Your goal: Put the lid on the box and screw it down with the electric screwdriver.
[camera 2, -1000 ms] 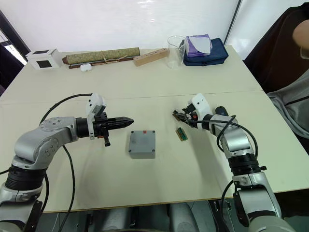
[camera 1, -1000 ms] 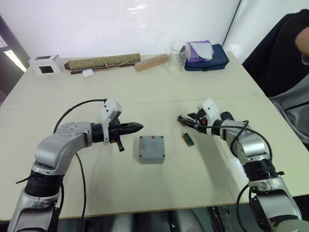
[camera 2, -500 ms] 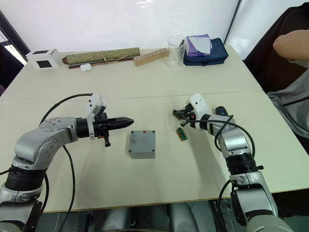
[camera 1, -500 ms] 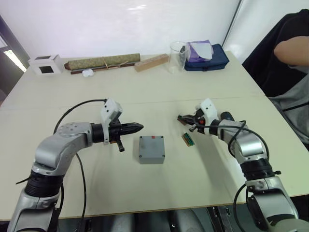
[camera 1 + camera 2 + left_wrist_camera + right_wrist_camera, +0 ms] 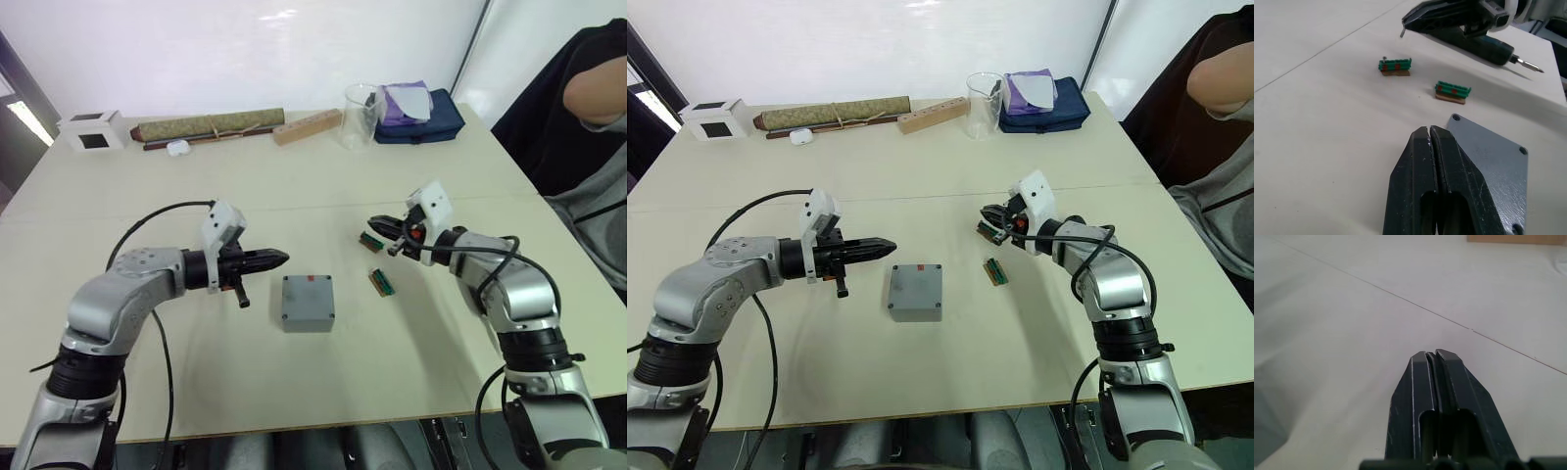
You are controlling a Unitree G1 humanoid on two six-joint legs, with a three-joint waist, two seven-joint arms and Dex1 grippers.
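Observation:
The grey box (image 5: 308, 305) sits mid-table with the lid (image 5: 1493, 164) lying on it, red mark (image 5: 311, 280) up and corner holes showing. My left gripper (image 5: 284, 258) hovers just left of the box, shut and empty, its fingers (image 5: 1442, 161) pressed together. To the right of the box my right gripper (image 5: 378, 225) is raised a little above the table, shut, with what looks like a small screw (image 5: 1401, 33) hanging from its tips. The electric screwdriver (image 5: 1488, 41) lies on the table behind the right gripper, bit (image 5: 1528, 63) pointing sideways.
Two small green blocks (image 5: 370, 238) (image 5: 382, 282) lie between the box and the right gripper. Along the far edge stand a white cube (image 5: 93, 129), a rolled scroll (image 5: 211, 125), a wooden block (image 5: 307, 126), a beaker (image 5: 361, 116) and a blue pouch (image 5: 421, 117). A person (image 5: 588, 98) sits at the right.
My right gripper has lifted off the nearer green block and drawn up and to the right, now shut. The person's arm has shifted. My left arm has not moved.

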